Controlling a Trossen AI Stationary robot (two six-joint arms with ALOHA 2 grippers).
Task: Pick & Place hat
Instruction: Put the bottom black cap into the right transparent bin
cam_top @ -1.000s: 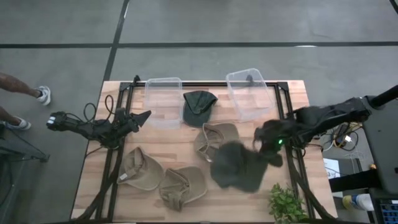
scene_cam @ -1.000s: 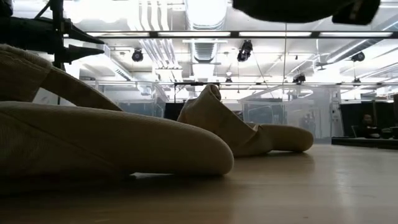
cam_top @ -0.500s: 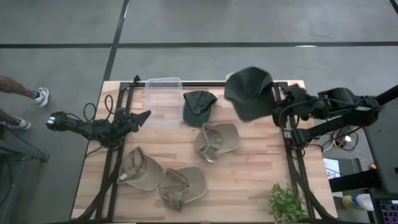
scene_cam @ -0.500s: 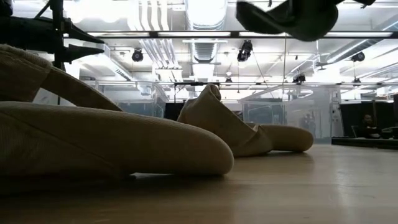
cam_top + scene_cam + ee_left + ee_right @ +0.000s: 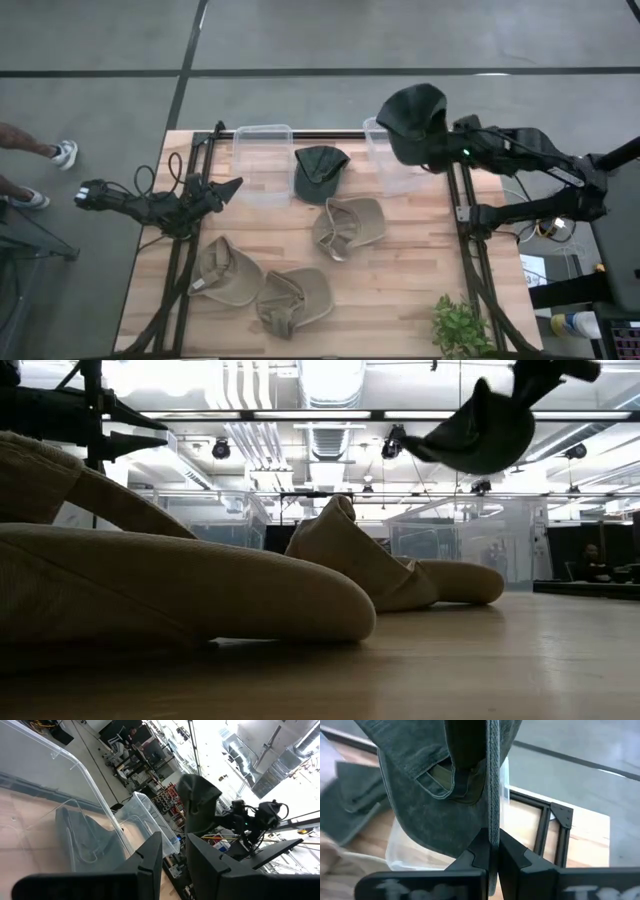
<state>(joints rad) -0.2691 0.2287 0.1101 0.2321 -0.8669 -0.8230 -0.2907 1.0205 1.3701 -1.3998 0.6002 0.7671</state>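
My right gripper [image 5: 443, 149] is shut on a dark green hat [image 5: 413, 122], raised over the right clear bin [image 5: 398, 170] at the table's far side. In the low view the hat [image 5: 478, 436] hangs high in the air. My left gripper [image 5: 228, 188] waits near the left clear bin [image 5: 262, 160], its fingers [image 5: 150, 862] a narrow gap apart and empty. A second dark green hat [image 5: 320, 170] lies flat on the table between the bins. Three tan hats [image 5: 349, 226], [image 5: 227, 272], [image 5: 294, 299] lie nearer the front. My right gripper pinches a thin edge of the hat [image 5: 493, 805] between its two fingers, beside the back strap opening [image 5: 447, 779]. The fingers come from the table's right side. The hat is lifted clear, its crown [image 5: 485, 445] sagging below the hold, above the bin.
A potted plant [image 5: 462, 328] stands at the table's near right corner. Black frame rails [image 5: 462, 215] run along the left and right sides. A person's feet [image 5: 45, 170] show on the floor left of the table. Bare wood [image 5: 400, 280] lies at the near right.
My right gripper has carried the dark green hat up from the table's middle right and toward the far edge, turning as it went. The hat is lifted clear and now hangs over the right bin. The left arm has kept still.
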